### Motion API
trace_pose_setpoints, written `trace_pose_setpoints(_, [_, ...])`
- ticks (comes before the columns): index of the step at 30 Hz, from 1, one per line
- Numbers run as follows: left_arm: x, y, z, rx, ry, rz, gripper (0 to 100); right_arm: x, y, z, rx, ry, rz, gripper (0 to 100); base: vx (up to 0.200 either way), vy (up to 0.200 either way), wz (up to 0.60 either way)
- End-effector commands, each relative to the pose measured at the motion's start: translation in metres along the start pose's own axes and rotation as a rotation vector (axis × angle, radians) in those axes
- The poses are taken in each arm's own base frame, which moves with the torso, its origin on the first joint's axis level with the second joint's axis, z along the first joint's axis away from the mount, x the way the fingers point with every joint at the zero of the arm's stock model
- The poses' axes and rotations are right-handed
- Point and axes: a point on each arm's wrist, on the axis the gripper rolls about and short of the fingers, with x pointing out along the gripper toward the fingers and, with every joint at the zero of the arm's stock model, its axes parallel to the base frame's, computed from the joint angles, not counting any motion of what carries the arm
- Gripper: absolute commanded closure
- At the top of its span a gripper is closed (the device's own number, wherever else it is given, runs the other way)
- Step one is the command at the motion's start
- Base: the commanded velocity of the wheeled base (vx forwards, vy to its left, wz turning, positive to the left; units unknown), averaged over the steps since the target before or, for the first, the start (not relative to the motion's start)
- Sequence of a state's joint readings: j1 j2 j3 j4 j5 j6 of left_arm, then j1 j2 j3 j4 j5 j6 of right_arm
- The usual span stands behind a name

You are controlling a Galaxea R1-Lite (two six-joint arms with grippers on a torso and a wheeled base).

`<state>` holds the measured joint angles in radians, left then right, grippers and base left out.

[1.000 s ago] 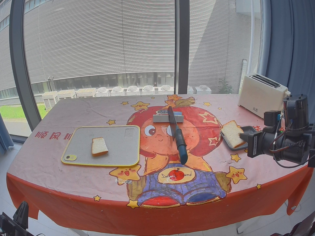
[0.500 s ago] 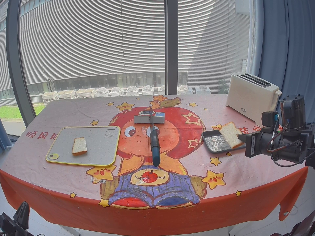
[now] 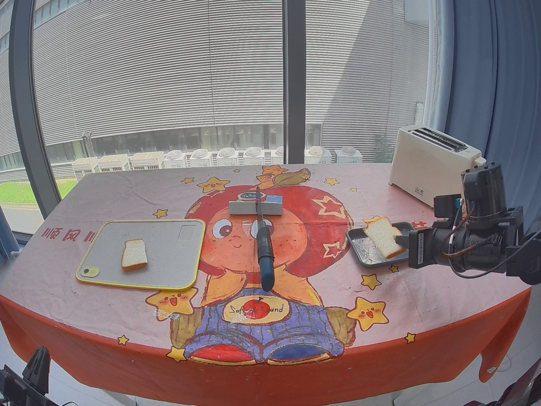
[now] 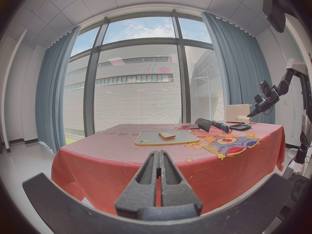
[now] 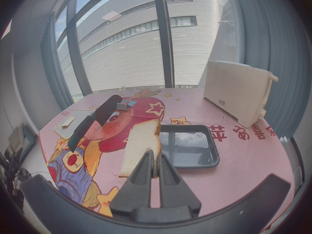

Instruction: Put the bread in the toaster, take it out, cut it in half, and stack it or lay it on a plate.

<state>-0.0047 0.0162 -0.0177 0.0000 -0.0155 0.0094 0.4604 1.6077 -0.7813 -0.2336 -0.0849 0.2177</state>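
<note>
Since the right gripper (image 5: 155, 154) is clamped by its jaws on one edge of a white bread slice (image 5: 142, 144) — the slice tilted over the right-hand part of the dark metal tray (image 3: 359, 250) — the step in hand looks like the last one: laying the cut bread on the tray. Whether the slice's low edge touches the tray or the tablecloth (image 3: 315, 305) I cannot tell.

The next move, as I judge it, calls for lowering the bread onto the tray and letting go; the toaster stands just beyond the tray with its slots facing up. The slice must be laid flat on the tray. Held by one edge only, soft bread may sag or catch on the tray's rim.

The right arm comes in from the table's right side, forearm roughly level, gripper pointing left and low over the cloth. The left gripper (image 4: 159, 156) sits just above tabletop level off the front left, jaws together on nothing, aimed toward the table.

Cutting is done — the knife (image 3: 264, 249) lies mid-table with its blade on a grey holder (image 3: 242, 207). A smaller bread piece (image 3: 134, 254) lies on the cutting board (image 3: 169, 238), well to the left.
</note>
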Motion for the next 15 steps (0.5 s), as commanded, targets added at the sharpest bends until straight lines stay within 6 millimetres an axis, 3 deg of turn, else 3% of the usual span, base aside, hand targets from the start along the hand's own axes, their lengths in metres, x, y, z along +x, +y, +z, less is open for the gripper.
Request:
trace_pose_setpoints(1, [0.0, 0.0, -0.005, 0.0, 0.001, 0.0, 100, 0.021, -0.002, 0.0, 0.027, 0.036, -0.018, 100, 0.0, 0.0, 0.0])
trace_pose_setpoints(10, [0.0, 0.0, -0.005, 0.0, 0.001, 0.0, 100, 0.052, -0.018, 0.001, 0.079, -0.007, -0.06, 100, 0.0, 0.0, 0.0])
trace_pose_setpoints(15, [0.0, 0.0, -0.005, 0.0, 0.001, 0.0, 100, 0.06, -0.024, -0.003, 0.083, -0.012, -0.073, 100, 0.0, 0.0, 0.0])
